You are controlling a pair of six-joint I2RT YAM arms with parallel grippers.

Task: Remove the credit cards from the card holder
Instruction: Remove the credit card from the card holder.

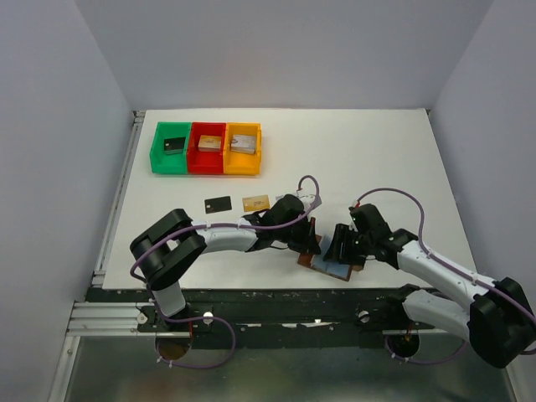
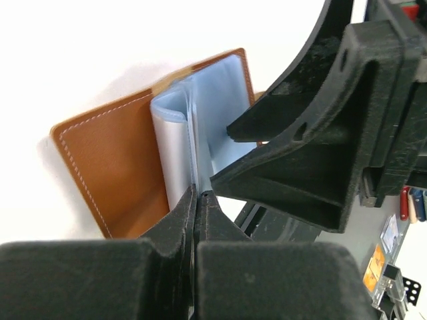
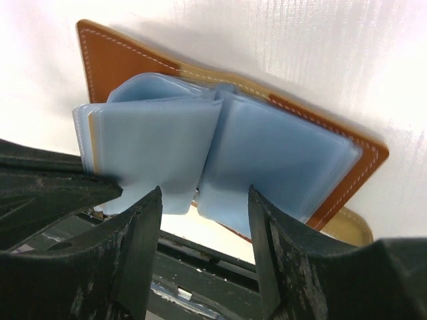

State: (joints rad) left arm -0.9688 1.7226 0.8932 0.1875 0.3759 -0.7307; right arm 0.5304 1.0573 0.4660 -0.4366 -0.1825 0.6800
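i see the card holder [image 1: 333, 270] lying open at the near edge of the table [image 1: 377, 159], between the two arms, brown leather cover down and pale blue pockets fanned upward. the left end effector [image 2: 198, 195] is clamped together on the edge of one thin pale blue pocket leaf, which stands upright; i cannot tell whether a card sits inside that leaf. the right end effector [image 3: 204, 193] has its fingers apart, poised at the near edge of the pockets, gripping nothing. a black card [image 1: 218, 203] and a gold card [image 1: 255, 202] lie flat on the table, side by side, left of the holder. three coloured bins [image 1: 207, 167] stand further back.
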